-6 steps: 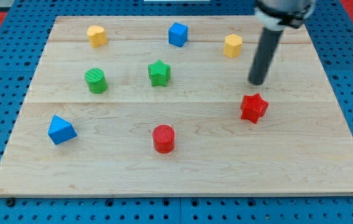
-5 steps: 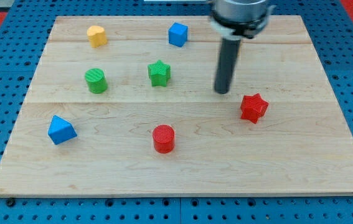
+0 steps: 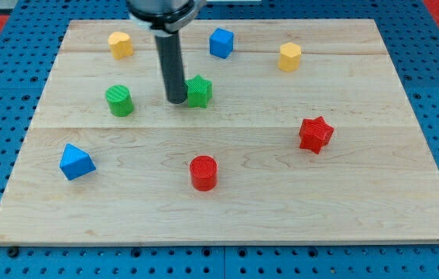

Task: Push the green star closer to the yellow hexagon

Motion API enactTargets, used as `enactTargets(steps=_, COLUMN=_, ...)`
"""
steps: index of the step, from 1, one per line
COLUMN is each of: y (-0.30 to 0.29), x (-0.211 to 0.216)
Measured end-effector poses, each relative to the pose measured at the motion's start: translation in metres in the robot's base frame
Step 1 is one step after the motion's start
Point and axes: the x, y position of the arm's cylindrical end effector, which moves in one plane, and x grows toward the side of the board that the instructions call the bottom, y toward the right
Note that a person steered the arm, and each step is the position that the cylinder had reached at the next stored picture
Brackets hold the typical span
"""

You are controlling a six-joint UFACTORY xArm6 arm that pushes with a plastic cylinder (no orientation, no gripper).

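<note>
The green star (image 3: 200,91) sits on the wooden board a little above the middle. My tip (image 3: 176,100) is right against the star's left side, touching or nearly touching it. The yellow hexagon (image 3: 289,56) lies to the upper right of the star, near the board's top edge. The rod rises from the tip toward the view's top and hides a strip of board behind it.
A yellow block (image 3: 121,44) and a blue cube (image 3: 221,43) lie near the top edge. A green cylinder (image 3: 119,101) is left of my tip. A blue triangular block (image 3: 76,162), a red cylinder (image 3: 203,172) and a red star (image 3: 315,134) lie lower down.
My tip has swept from the right side of the board leftward, past the green star, and now stands at the star's left side. The blocks have not visibly moved.
</note>
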Motion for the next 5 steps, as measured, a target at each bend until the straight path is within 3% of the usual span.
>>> enactTargets(steps=2, y=0.096, x=-0.006)
enactTargets(steps=3, y=0.106, x=-0.003)
enactTargets(steps=5, y=0.057, x=0.058)
